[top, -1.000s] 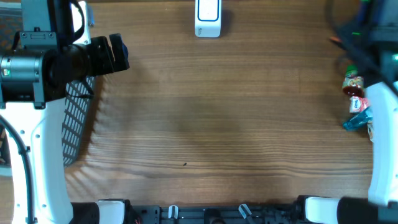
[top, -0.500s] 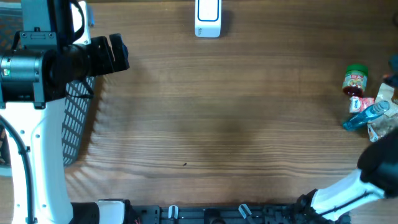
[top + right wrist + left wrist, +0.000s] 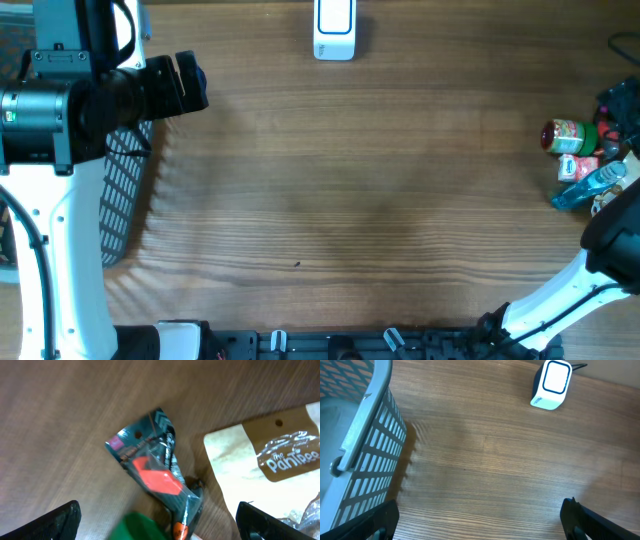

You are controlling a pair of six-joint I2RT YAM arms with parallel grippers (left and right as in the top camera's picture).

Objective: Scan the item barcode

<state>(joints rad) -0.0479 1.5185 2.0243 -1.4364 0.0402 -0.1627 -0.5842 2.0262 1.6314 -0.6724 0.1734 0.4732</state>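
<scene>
The white barcode scanner (image 3: 334, 28) stands at the table's far edge, also seen in the left wrist view as the scanner (image 3: 550, 384). The items lie in a pile at the right edge: a green-lidded jar (image 3: 566, 136) on its side and a blue bottle (image 3: 590, 185). My right gripper (image 3: 160, 522) hangs open just above this pile, over a dark packet with a red patch (image 3: 152, 472), the jar's green lid (image 3: 140, 527) and a tan pouch (image 3: 270, 460). It holds nothing. My left gripper (image 3: 480, 520) is open and empty, high at the left (image 3: 185, 85).
A grey mesh basket (image 3: 125, 190) stands at the left edge, under the left arm; its wall (image 3: 365, 460) fills the left of the left wrist view. The right arm's white link (image 3: 560, 300) crosses the lower right corner.
The right arm has come down over the item pile at the right edge. The green-lidded jar has shifted a little left and now lies on its side. The left arm has not moved.
</scene>
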